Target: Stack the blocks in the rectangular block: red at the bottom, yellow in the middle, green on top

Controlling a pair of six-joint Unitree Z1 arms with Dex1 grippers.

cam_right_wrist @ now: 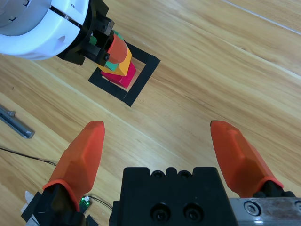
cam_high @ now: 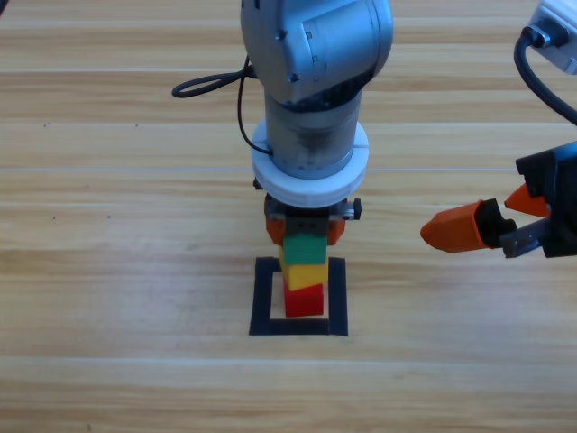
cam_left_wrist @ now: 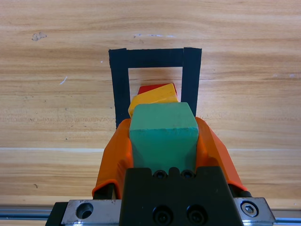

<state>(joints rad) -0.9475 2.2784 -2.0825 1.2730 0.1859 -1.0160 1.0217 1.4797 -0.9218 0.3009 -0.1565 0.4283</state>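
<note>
A: Blocks, status. Start with the largest thing in the high view.

B: Wooden table [cam_high: 108, 180] fills the frame. Next largest is the left arm [cam_high: 311, 90], coming down from the top edge at centre. Its left gripper [cam_high: 305, 236] sits just above the middle of the frame, directly over the stack.

A: Jaw state, left?

B: Clenched on the green cube [cam_high: 306, 250]. In the left wrist view the two orange jaws press against both sides of the green cube [cam_left_wrist: 162, 136], which fills the lower centre of that frame.

A: Right side?

B: Right gripper [cam_high: 500, 221] waits at the right edge, mid-height, well apart from the stack. Released: in the right wrist view its jaws stand wide apart at lower left and lower right, nothing between them but table. A black cable loop [cam_high: 207, 83] hangs off the left arm at upper centre-left.

A: Tape outline?

B: Rectangular block [cam_high: 262, 302] of black tape, just below centre. The stack stands inside it.

A: Cubes, then.

B: Red cube [cam_high: 305, 299] at the bottom, on the wood inside the outline. Yellow cube [cam_high: 305, 273] on top of it, turned slightly relative to the red one. Green on top of yellow; whether it rests fully on it, I cannot tell. From the left wrist view only a sliver of red [cam_left_wrist: 151, 88] and a corner of yellow [cam_left_wrist: 153, 100] show past the green.
</note>
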